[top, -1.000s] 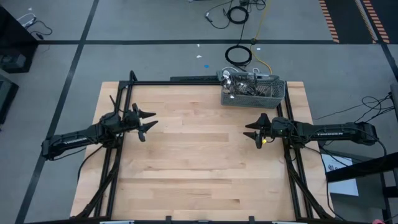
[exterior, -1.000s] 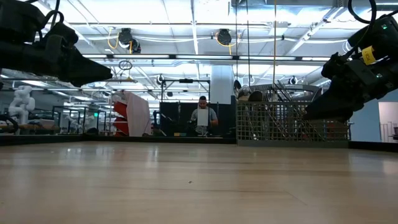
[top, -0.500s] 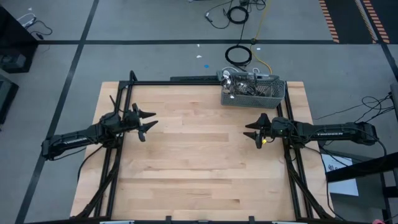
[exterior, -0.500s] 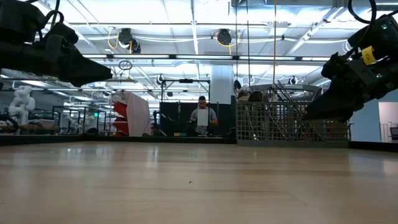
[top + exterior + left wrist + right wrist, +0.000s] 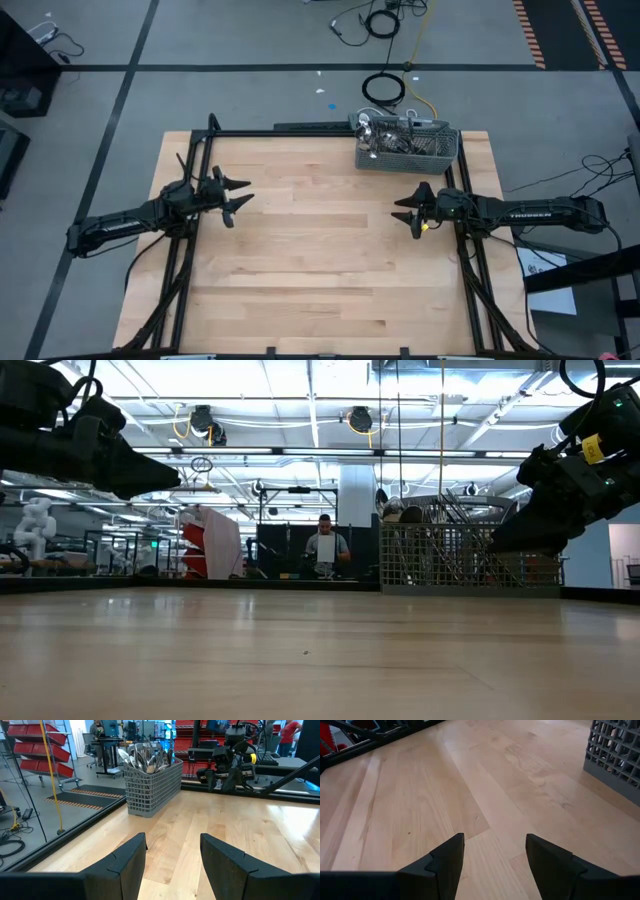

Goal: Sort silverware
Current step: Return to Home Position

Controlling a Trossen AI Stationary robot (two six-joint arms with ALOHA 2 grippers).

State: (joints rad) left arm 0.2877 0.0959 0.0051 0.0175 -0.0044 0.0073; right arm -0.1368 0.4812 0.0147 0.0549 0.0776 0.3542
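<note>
The silverware (image 5: 393, 137) stands bunched upright in a grey wire-mesh basket (image 5: 408, 147) at the table's far right corner; its shiny handles and heads (image 5: 147, 756) stick out above the basket's rim (image 5: 152, 768). My left gripper (image 5: 238, 196) hovers open over the table's left side, pointing level toward the right. My right gripper (image 5: 408, 212) hovers open over the right side, just nearer than the basket, tipped slightly down. Nothing lies between either pair of fingers (image 5: 172, 857) (image 5: 495, 852).
The bare wooden tabletop (image 5: 320, 260) stretches between the two arms and toward the near edge. A black frame (image 5: 300, 130) runs along the table's far edge and sides. In the low view a person (image 5: 324, 548) shows far off in the room behind.
</note>
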